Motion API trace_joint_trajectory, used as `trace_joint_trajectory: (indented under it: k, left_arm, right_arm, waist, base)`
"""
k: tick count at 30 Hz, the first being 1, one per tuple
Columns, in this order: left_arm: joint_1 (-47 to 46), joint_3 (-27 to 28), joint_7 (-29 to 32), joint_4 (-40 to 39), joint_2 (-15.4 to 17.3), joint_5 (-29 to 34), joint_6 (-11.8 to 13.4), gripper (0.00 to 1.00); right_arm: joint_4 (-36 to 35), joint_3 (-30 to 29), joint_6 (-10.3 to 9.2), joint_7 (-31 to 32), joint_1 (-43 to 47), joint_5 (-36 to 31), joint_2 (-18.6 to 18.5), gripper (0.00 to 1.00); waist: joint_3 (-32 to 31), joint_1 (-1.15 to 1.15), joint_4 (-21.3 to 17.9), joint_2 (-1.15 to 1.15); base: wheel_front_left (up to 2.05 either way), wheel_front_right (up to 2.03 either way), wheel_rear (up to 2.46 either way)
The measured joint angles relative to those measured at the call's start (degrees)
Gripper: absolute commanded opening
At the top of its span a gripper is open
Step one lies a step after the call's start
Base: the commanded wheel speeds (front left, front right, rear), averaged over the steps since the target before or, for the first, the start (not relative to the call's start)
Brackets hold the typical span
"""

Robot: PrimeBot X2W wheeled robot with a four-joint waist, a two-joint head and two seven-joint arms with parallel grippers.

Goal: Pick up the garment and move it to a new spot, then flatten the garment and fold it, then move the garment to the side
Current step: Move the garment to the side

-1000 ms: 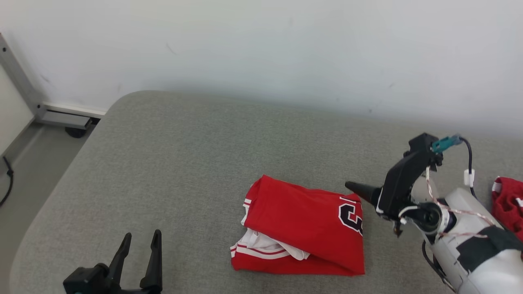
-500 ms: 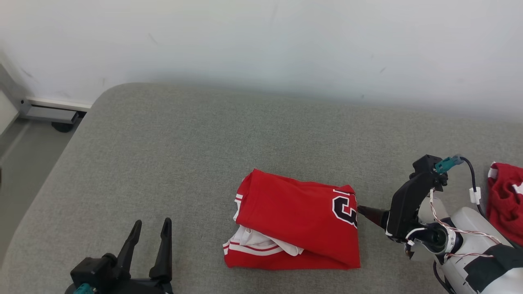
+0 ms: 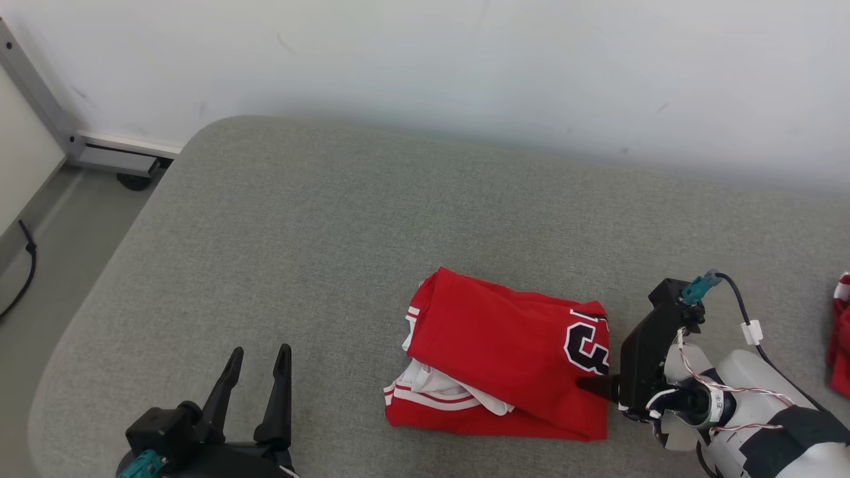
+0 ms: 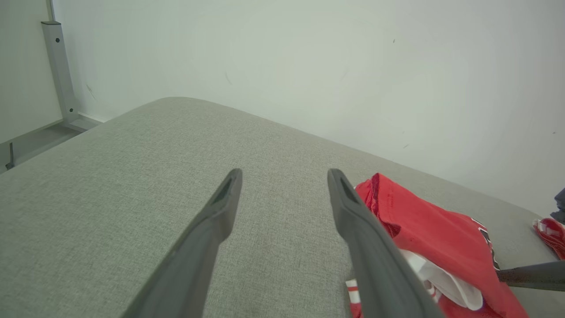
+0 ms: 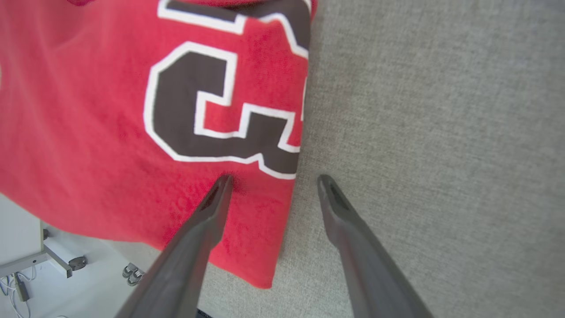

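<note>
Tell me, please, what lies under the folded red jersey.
The red jersey rests on the grey cushion, which shows all round it. Under its top red layer, white fabric with red stripes peeks out at the left. Anything directly beneath the bundle is covered.

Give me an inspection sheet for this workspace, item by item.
Surface: grey fabric cushion, smooth, rounded corner at left.
Job's things: folded red jersey with black number, lying on the cushion near the front.
Clutter: second red garment at the right edge.
Tools: left tool open, apart from the jersey; right tool open, straddling the jersey's right edge.
Cables: black cable with white clip on the right arm; black floor cable.
Surroundings: white wall; grey metal frame at left.
</note>
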Motion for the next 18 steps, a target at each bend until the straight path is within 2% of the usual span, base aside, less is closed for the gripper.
trace_joint_trajectory:
  k: [5,6,7,8,18]
  left_arm:
    - [-0.4,0.1,0.0,0.4,-0.7,0.0,-0.4,1.0]
    - [-0.4,0.2,0.0,0.5,-0.7,0.0,-0.4,1.0]
    - [-0.4,0.3,0.0,0.7,-0.7,0.0,-0.4,1.0]
    - [-0.4,0.4,0.0,1.0,-0.8,0.0,-0.4,1.0]
    - [-0.2,2.0,0.0,1.3,-0.7,0.0,-0.4,1.0]
  right_arm:
    - [1.4,2.1,-0.54,2.7,-1.1,-1.8,-0.1,1.0]
    - [1.6,2.4,-0.55,3.1,-1.6,-2.0,-0.1,0.83]
    - [1.9,2.4,-0.76,3.4,-2.0,-2.0,0.0,0.33]
    - [2.0,2.7,-0.97,3.8,-2.3,-2.0,0.1,0.0]
    - [2.2,2.2,-1.03,4.9,-3.7,-1.9,0.9,0.0]
  waist:
    - [0.4,0.0,1.1,0.0]
    - [0.5,0.0,1.2,0.0]
    - [0.5,0.0,1.3,0.0]
    - [0.5,0.0,1.4,0.0]
    - [0.0,0.0,0.0,0.0]
  base:
    - [0.0,0.0,0.0]
    - [0.0,0.0,0.0]
    - [0.0,0.0,0.0]
    - [0.0,0.0,0.0]
    - [0.0,0.0,0.0]
